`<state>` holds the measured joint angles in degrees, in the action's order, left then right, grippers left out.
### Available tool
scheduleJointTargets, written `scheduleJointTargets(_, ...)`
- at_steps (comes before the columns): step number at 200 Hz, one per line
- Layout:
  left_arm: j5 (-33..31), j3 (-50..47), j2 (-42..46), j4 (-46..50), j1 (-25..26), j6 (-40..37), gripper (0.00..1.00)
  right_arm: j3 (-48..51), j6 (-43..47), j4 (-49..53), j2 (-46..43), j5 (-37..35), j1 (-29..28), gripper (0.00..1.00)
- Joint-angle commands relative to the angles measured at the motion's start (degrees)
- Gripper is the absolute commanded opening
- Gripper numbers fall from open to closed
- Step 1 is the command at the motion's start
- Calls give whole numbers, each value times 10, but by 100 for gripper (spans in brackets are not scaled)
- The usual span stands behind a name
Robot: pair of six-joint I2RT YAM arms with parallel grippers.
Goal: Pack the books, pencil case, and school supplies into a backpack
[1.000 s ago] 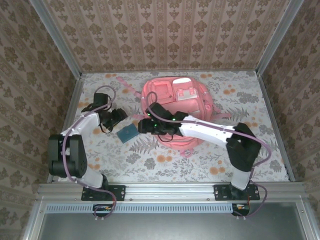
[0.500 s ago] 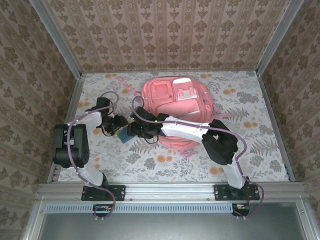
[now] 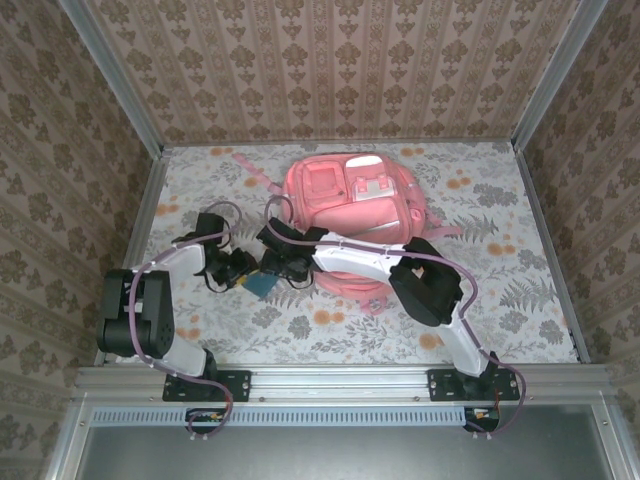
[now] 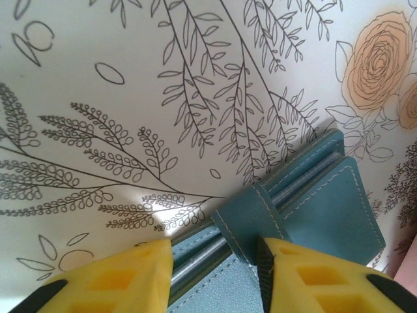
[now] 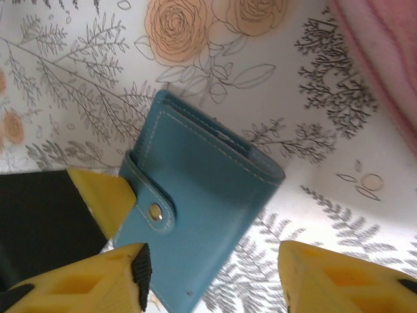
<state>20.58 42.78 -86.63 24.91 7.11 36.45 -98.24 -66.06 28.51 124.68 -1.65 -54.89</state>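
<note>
The floral-printed bench [image 3: 500, 290] carries a large pink fabric backpack [image 3: 350, 200], which lies flat toward the far side. Just off the backpack's near-left corner, a flat teal leather case [image 5: 195, 222] with a snap strap rests on the bench, outside the backpack. The right gripper [image 5: 212, 261], reaching along the backpack's near edge, stands open astride the case. The left gripper [image 4: 214, 251], farther left of the backpack, straddles the case's strap edge. I cannot tell whether it pinches the case.
</note>
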Motion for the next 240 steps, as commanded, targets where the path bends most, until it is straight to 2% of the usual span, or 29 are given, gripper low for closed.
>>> scheduleJointTargets(1, -13, -12, 4, 20, 4, 9, 35, -32, -13, 37, 29, 9, 4, 51)
scheduleJointTargets(58, -3, -22, 0, 9, 5, 12, 34, -50, -39, 63, 55, 13, -1, 50)
scheduleJointTargets(99, 1, -24, -1, 5, 8, 12, 34, -86, -23, 66, 82, 21, -2, 45)
scheduleJointTargets(140, 6, -28, 2, 1, 9, 16, 34, -91, -18, 43, 90, 39, -1, 33)
scheduleJointTargets(157, 10, -25, 10, 4, 10, 17, 35, -95, -10, 45, 85, 32, -1, 22)
scheduleJointTargets(178, 5, -9, 29, 26, 6, 10, 44, -90, 13, 53, 59, 2, -1, 11)
scheduleJointTargets(208, -6, 28, 81, 72, -15, -1, 65, -55, 69, 41, -13, -53, -2, 1)
scheduleJointTargets(240, -22, 75, 133, 111, -30, -12, 78, 12, 145, 31, -119, -119, 0, 0)
